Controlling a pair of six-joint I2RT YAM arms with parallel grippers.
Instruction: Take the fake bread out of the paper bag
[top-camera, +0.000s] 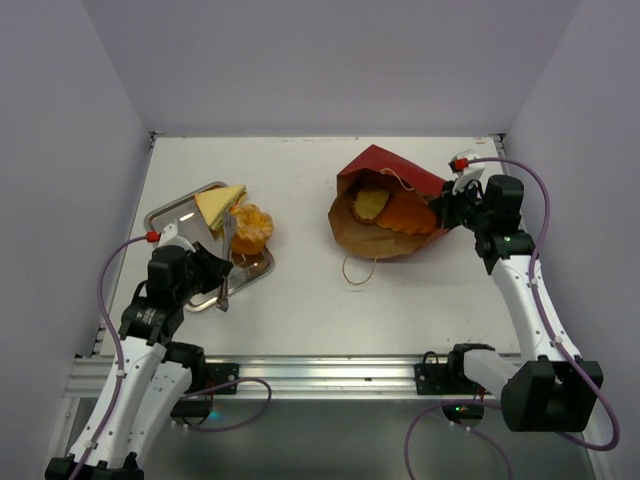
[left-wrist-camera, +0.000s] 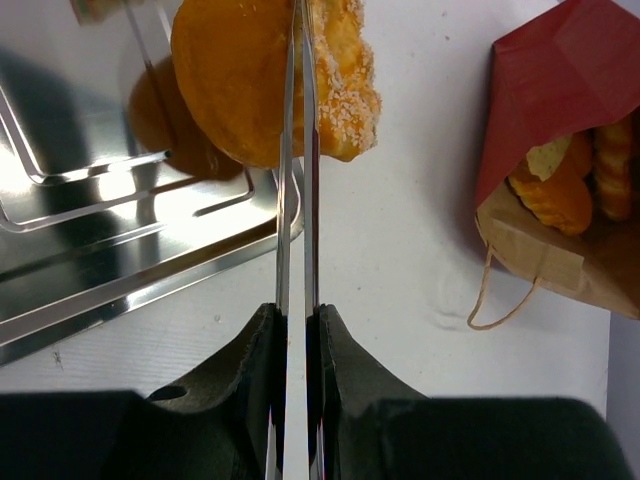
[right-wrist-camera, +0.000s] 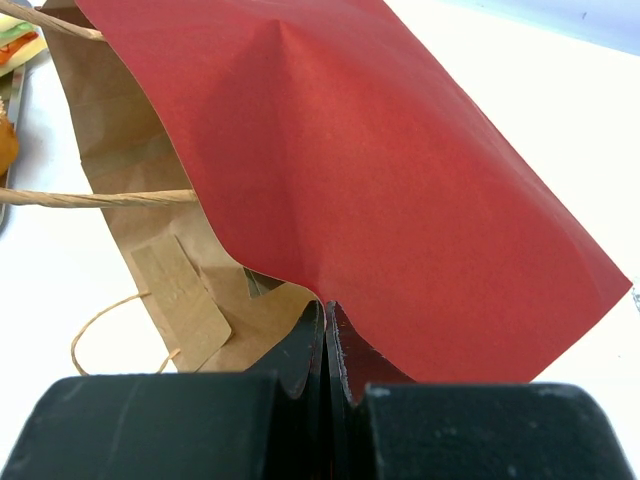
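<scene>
The dark red paper bag (top-camera: 385, 170) lies on its side at the right of the table, mouth facing left, with golden-orange fake bread (top-camera: 372, 203) inside. My right gripper (right-wrist-camera: 327, 315) is shut on the bag's upper edge (right-wrist-camera: 380, 150), holding the mouth open. A pale-yellow sandwich wedge (top-camera: 220, 205) sits at the metal tray, and a round orange bun (top-camera: 252, 228) is held above it. My left gripper (left-wrist-camera: 296, 320) is shut on metal tongs (left-wrist-camera: 296, 200). The nearly closed blades pinch the bun (left-wrist-camera: 235, 80).
Tan cord handles (left-wrist-camera: 495, 300) trail from the bag's mouth onto the white table. White walls enclose the table on the left, back and right. The tray's rim (left-wrist-camera: 100, 250) lies just left of the tongs.
</scene>
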